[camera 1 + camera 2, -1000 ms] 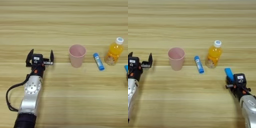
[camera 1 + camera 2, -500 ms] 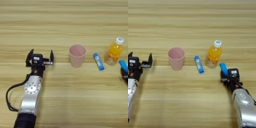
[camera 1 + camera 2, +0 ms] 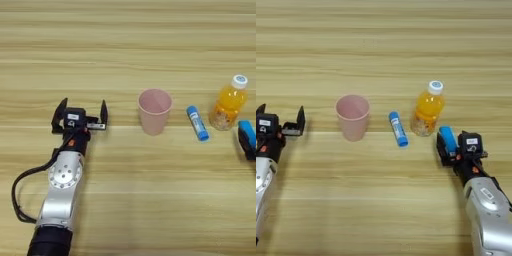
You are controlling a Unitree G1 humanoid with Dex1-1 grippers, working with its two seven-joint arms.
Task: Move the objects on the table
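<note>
Right pincer [image 3: 455, 145] opening around blue bar [image 3: 447, 139], beside bottle [image 3: 427, 110].

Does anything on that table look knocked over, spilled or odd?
Nothing stands out. The pink cup and orange juice bottle stand upright, and the blue tube lies flat between them. The right claw is letting go of a blue object beside the bottle.

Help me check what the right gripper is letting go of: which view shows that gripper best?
The right eye view: it shows the whole right gripper opening around a blue object, just right of the orange bottle. The left eye view catches only the blue object at its right edge, with a sliver of the gripper.
</note>
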